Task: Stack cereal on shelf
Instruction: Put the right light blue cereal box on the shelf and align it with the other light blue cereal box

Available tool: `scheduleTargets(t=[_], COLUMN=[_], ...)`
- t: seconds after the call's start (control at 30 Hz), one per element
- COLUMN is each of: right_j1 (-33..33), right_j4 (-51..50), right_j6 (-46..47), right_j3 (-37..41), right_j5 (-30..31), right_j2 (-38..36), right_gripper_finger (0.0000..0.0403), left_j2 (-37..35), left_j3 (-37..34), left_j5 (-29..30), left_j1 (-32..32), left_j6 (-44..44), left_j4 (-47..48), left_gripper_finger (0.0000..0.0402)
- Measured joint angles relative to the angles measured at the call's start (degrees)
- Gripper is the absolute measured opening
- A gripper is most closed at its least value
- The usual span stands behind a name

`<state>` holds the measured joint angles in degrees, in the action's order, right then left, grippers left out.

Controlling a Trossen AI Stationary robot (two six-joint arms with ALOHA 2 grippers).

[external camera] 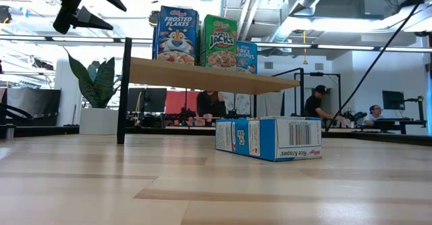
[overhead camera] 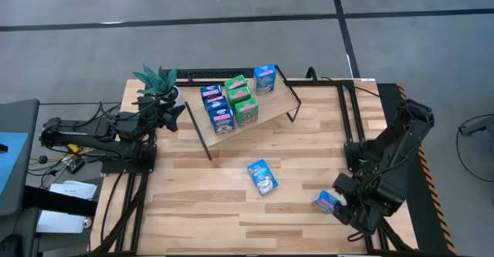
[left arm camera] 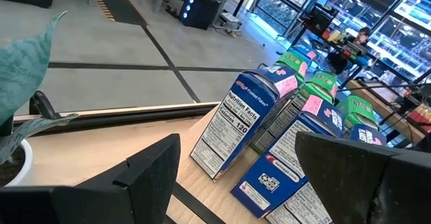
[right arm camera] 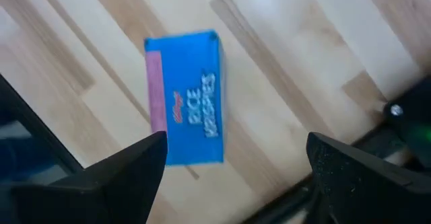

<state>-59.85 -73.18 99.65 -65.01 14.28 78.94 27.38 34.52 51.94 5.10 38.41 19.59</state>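
Two cereal boxes are still on the desk [overhead camera: 201, 211], off the shelf [overhead camera: 266, 106]: a blue Rice Krispies box [overhead camera: 262, 177] lying flat in open desk in front of the shelf, well clear of its black rod legs, and a second blue Rice Krispies box [overhead camera: 327, 202] standing upright farther from the shelf, near the desk's right edge. You have your right gripper [overhead camera: 345, 211] just beside that second box, jaws spread wide with nothing between them. Your right wrist view looks straight down on the box [right arm camera: 185, 106], its pink strip and lettering face up, bare wood all round it and a dark frame rail close by at the desk edge.

On the shelf you can count, from above, a cluster of upright boxes: blue ones [overhead camera: 218, 112] toward the left, green ones [overhead camera: 243, 103] beside them, and one blue box [overhead camera: 265, 79] apart toward the shelf's back right corner. Much of the board's right half is bare.

Your left gripper [overhead camera: 171, 112] hangs off the shelf's left end, next to a potted plant [overhead camera: 157, 82], jaws part open and empty. Its wrist view shows the side panels of the blue boxes [left arm camera: 236, 126] that the overhead view does not. The low view shows the printed fronts: Frosted Flakes [external camera: 175, 34], Apple Jacks [external camera: 220, 41], Rice Krispies [external camera: 246, 57], with the fallen box [external camera: 268, 138] in front of the shelf.
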Motion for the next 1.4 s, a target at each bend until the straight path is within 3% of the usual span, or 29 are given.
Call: scheduleTargets(t=[0.4, 0.97, 1.4], right_j1=[-1.5, -2.5, -3.2], right_j4=[1.9, 2.8, 3.3], right_j6=[2.5, 1.0, -0.5], right_j3=[0.0, 0.0, 0.0], right_j5=[2.3, 2.4, 2.1], right_j2=[0.2, 6.7, 6.6], right_gripper_finger=[0.0377, 0.0373, 0.0253], left_j2=[0.0, 0.0, 0.0], left_j3=[0.0, 0.0, 0.0], left_j5=[0.9, 1.3, 1.2], left_j1=[0.0, 0.0, 0.0], left_j6=[0.4, 1.8, 2.6], left_j4=[0.0, 0.3, 0.3], left_gripper_finger=[0.0283, 0.0283, 0.0283])
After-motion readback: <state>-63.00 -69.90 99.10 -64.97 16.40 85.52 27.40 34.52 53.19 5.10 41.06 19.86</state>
